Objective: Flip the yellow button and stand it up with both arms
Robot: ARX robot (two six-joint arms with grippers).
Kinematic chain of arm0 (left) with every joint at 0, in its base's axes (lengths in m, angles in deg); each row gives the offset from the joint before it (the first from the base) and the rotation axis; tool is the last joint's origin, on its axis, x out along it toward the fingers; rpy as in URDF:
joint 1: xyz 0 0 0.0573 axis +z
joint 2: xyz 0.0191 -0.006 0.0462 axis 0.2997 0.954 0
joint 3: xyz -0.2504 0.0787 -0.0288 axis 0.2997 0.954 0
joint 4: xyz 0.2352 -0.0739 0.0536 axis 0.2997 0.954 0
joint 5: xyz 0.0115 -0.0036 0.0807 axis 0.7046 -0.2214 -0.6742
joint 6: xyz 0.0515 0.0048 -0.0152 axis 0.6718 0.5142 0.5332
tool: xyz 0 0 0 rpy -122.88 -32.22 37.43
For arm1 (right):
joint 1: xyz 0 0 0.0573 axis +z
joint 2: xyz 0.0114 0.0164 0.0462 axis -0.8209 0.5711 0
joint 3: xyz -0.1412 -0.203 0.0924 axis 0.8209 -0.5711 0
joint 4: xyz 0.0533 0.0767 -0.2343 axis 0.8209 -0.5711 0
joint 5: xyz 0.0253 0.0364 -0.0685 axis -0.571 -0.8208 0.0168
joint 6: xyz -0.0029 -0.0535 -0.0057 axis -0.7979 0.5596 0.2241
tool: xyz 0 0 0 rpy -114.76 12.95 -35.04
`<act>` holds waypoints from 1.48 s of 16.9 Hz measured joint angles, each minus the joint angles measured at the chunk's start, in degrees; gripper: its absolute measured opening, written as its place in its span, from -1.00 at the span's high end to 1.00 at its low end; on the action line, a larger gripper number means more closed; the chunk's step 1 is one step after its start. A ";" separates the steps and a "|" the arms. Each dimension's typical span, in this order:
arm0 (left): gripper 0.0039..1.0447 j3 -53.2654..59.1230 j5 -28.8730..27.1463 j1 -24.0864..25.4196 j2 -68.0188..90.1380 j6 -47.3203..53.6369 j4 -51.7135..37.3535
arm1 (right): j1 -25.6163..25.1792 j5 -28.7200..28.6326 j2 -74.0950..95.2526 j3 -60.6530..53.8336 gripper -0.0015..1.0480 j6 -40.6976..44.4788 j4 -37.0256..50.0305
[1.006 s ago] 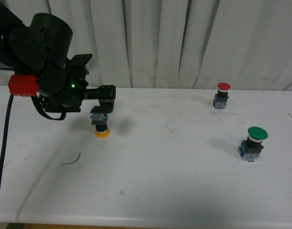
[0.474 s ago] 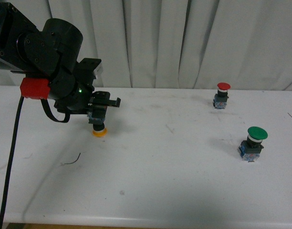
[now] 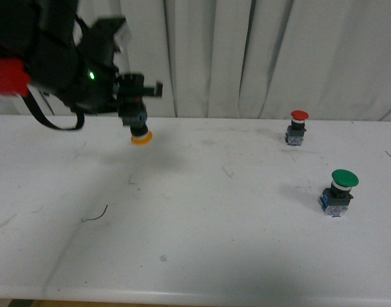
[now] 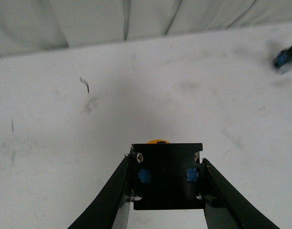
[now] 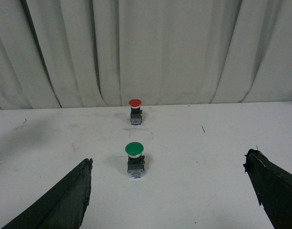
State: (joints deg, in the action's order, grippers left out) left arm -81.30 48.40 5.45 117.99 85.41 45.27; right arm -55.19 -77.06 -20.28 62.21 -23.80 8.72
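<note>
My left gripper (image 3: pixel 133 110) is shut on the yellow button (image 3: pixel 138 130) and holds it in the air above the far left of the white table (image 3: pixel 202 224), cap pointing down. In the left wrist view the button's black and blue body (image 4: pixel 167 177) sits clamped between both fingers (image 4: pixel 110 195), with a sliver of the yellow cap beyond it. My right gripper (image 5: pixel 170 191) is open and empty; it is out of the front view. Its fingers (image 5: pixel 60 200) frame the table in front of the green-capped switch.
A green-capped switch (image 3: pixel 338 192) stands upright at the right of the table, also in the right wrist view (image 5: pixel 135 160). A red-capped switch (image 3: pixel 297 127) stands upright at the far right, near the white curtain (image 3: pixel 259 57); it also shows in the right wrist view (image 5: pixel 135 110).
My left gripper has lifted the yellow button off the table and carried it upward, toward the curtain. The two other switches have not moved.
</note>
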 joint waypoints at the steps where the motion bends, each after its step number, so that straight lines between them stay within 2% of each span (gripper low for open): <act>1: 0.33 4.15 0.90 -0.68 -6.78 -1.14 -2.32 | 0.00 0.00 0.00 0.00 -0.87 -0.02 0.00; 3: 0.33 14.47 1.92 -2.51 -19.54 -3.39 -4.74 | 0.00 0.00 0.00 0.00 -0.87 0.00 0.00; 5: 0.33 22.27 2.67 -4.33 -24.61 -6.27 -6.51 | 0.00 0.00 0.00 0.00 -0.87 -0.02 0.00; 8: 0.33 23.32 2.29 -4.42 -25.00 -8.35 -8.24 | -0.46 -1.01 0.24 0.31 -0.87 -1.01 -1.77; 9: 0.33 23.32 2.27 -4.37 -25.00 -8.68 -8.24 | -2.27 -4.55 2.62 1.01 -0.87 -4.63 -3.69; 11: 0.33 23.43 2.21 -4.31 -25.18 -8.83 -8.41 | -7.63 -9.14 11.50 2.47 -0.87 -11.06 5.11; 13: 0.33 23.47 2.01 -4.35 -25.22 -8.83 -8.44 | -8.61 -10.88 21.77 5.20 -0.87 -12.22 16.22; 15: 0.33 23.61 1.68 -4.52 -25.75 -9.09 -8.48 | -6.27 -11.21 37.48 9.22 -0.87 -12.33 29.92; 18: 0.33 23.61 2.05 -4.63 -25.86 -12.28 -10.40 | -2.97 -11.54 66.25 25.31 -0.87 -12.35 47.12; 22: 0.33 23.28 2.32 -5.40 -23.80 -14.91 -10.82 | -2.45 -11.41 85.74 43.01 -0.87 -9.01 46.25; 25: 0.33 22.53 3.06 -6.12 -23.78 -15.82 -11.47 | -2.21 -11.39 91.47 50.88 -0.87 -7.61 45.22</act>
State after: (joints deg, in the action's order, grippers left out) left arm -58.77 51.46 -0.67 94.21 69.59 33.79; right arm -57.39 -88.45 71.19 113.09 -31.41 53.94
